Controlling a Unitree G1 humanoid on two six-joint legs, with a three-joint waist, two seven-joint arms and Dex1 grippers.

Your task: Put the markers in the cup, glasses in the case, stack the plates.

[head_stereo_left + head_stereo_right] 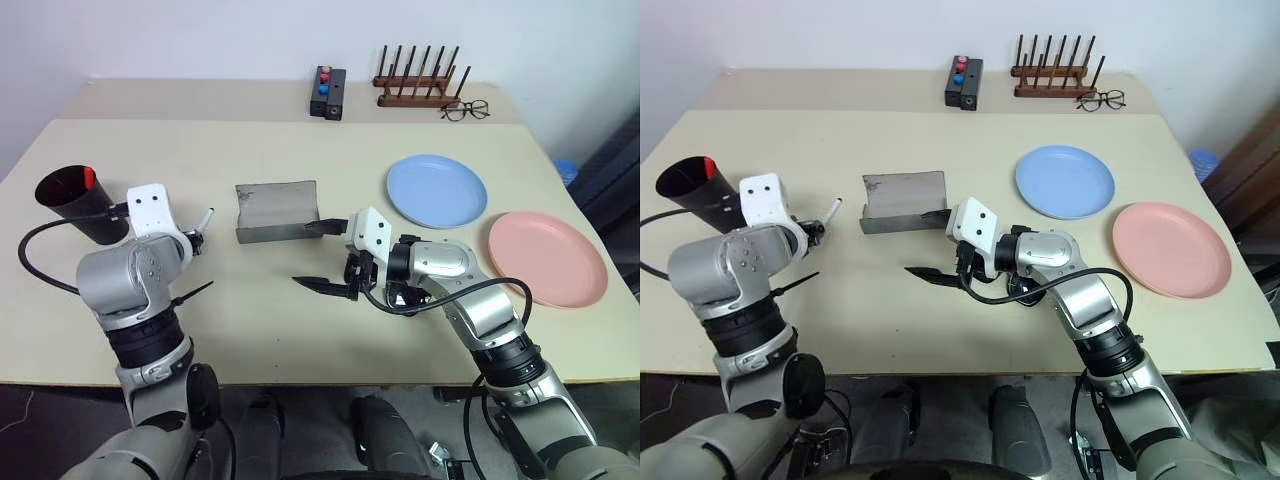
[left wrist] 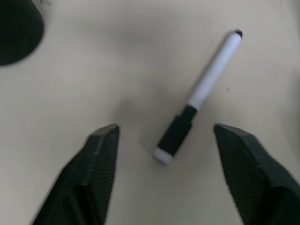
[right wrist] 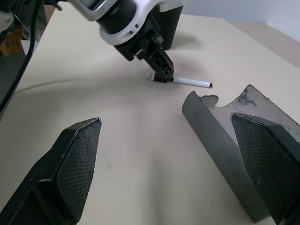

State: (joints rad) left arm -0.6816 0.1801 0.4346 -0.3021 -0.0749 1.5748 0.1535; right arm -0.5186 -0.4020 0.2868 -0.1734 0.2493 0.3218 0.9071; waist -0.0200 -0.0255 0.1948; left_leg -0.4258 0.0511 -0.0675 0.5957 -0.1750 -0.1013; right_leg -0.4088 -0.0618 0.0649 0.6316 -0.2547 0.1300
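along the far edge of the table (image 1: pixel 300 330) we see a small black box (image 1: pixel 328 93) with red and blue knobs on top, lying near the middle of that edge. just beside it, toward the far right corner, stands a dark wooden rack (image 1: pixel 422 77) with a row of upright pegs. a pair of thin wire-rimmed spectacles (image 1: pixel 466 110) lies touching or nearly touching the rack's right end, lenses toward us.

Two head cameras look forward and down over the whole counter (image 1: pixel 300 330), while each wrist camera peers close along its own claw, both sharing the white marker (image 2: pixel 201 93) lying there.
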